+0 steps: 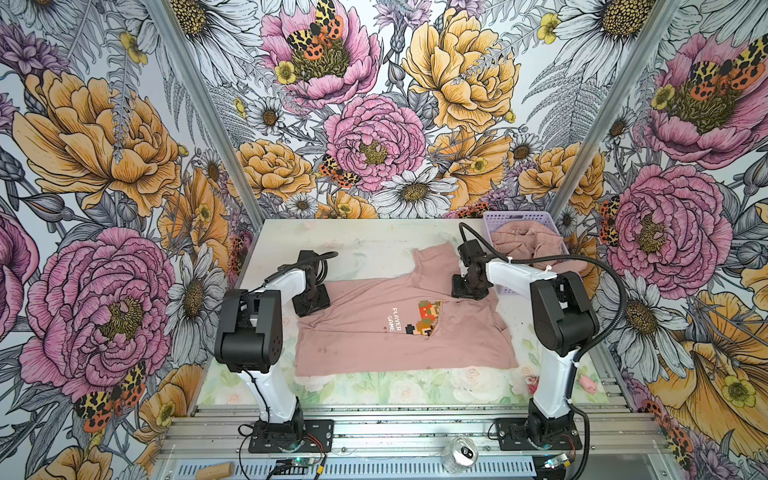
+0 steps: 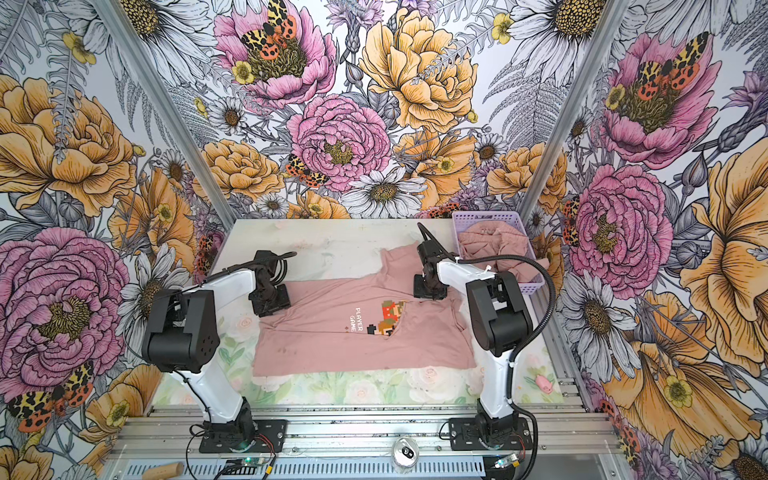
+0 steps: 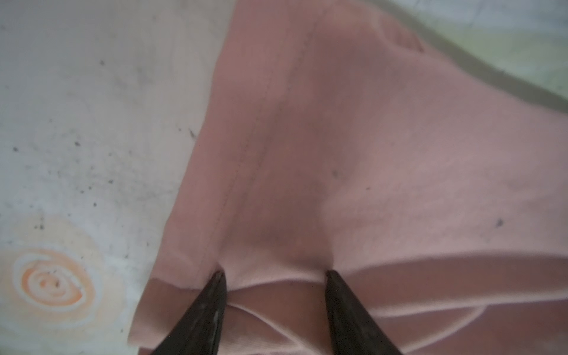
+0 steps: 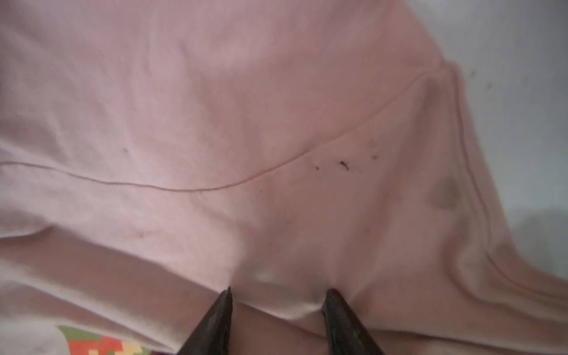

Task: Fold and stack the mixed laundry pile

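Observation:
A dusty-pink T-shirt with a pixel-art print and white lettering lies spread on the table, part folded, one sleeve reaching toward the back. My left gripper stands at the shirt's far left corner. It is open, tips pressed into the cloth with a ridge of fabric between them. My right gripper is at the far right by the sleeve seam, also open, tips pushed into the cloth. A second pink garment lies crumpled in the basket.
The lavender basket stands at the back right corner, close behind my right arm. A drink can sits on the front rail, a small pink object at the right edge, and a wooden piece at the front left.

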Action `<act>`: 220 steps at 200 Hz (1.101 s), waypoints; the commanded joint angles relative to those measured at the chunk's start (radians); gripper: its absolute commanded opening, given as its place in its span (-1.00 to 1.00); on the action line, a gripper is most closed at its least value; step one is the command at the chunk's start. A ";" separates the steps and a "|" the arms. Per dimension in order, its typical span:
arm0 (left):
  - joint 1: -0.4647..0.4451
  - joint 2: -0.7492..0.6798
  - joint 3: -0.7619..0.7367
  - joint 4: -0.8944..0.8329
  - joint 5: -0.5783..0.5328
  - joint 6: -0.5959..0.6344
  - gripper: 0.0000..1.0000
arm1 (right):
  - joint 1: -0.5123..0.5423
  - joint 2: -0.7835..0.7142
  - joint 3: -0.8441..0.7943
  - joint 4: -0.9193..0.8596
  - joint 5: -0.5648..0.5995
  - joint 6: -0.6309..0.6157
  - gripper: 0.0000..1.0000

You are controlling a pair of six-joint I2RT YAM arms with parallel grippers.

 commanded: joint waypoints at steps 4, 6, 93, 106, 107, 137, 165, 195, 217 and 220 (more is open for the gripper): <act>0.011 -0.038 -0.020 -0.052 0.012 -0.020 0.09 | 0.010 -0.011 -0.050 -0.080 -0.002 0.014 0.02; 0.012 -0.039 -0.016 -0.052 0.013 -0.020 0.09 | 0.010 -0.012 -0.045 -0.080 -0.001 0.011 0.02; 0.088 0.124 0.341 -0.023 0.051 0.104 0.02 | 0.008 0.006 0.228 -0.136 -0.011 -0.021 0.02; 0.095 0.156 0.352 -0.015 0.073 0.117 -0.04 | 0.008 0.002 0.226 -0.137 -0.013 -0.016 0.02; 0.095 0.159 0.352 -0.014 0.075 0.118 -0.05 | 0.008 0.002 0.226 -0.136 -0.013 -0.016 0.02; 0.102 0.199 0.353 -0.015 0.110 0.125 -0.12 | 0.008 -0.008 0.205 -0.135 -0.019 -0.003 0.02; 0.103 0.219 0.330 -0.018 0.120 0.123 -0.12 | 0.007 -0.006 0.200 -0.136 -0.022 -0.003 0.02; 0.104 0.199 0.306 -0.044 0.148 0.119 -0.20 | 0.008 -0.005 0.203 -0.139 -0.024 -0.006 0.02; 0.104 0.133 0.255 -0.071 0.157 0.122 -0.21 | 0.008 -0.012 0.196 -0.141 -0.022 -0.007 0.02; 0.104 0.124 0.250 -0.077 0.157 0.124 -0.21 | 0.008 -0.012 0.194 -0.141 -0.023 -0.005 0.02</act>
